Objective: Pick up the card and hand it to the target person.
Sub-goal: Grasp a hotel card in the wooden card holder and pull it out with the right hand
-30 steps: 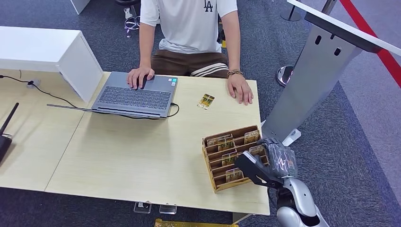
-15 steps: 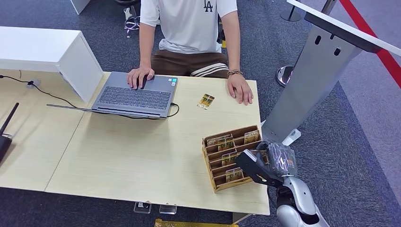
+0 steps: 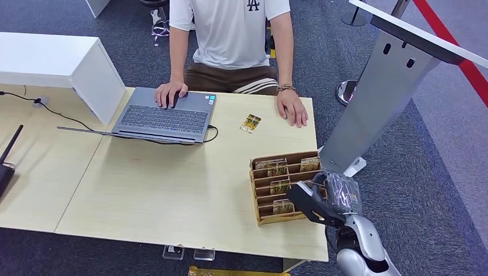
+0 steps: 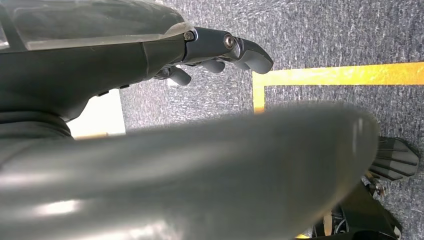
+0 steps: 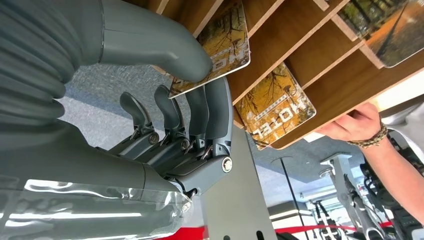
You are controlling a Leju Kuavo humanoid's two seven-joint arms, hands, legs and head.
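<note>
Pinching a hotel card (image 5: 215, 50) between thumb and fingers (image 5: 212, 115), the right hand (image 3: 325, 198) sits at the wooden card rack (image 3: 282, 187), lower right on the counter (image 3: 161, 195); the left hand (image 4: 220, 50) hangs with fingers curled, holding nothing.

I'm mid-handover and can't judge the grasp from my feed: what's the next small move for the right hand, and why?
Probably lift the card straight up out of the wooden holder. The right hand pinches it between thumb and fingers, but its far end sits in the slot. The person's hand rests on the table's far edge, so the handover comes after the card clears the holder.
</note>
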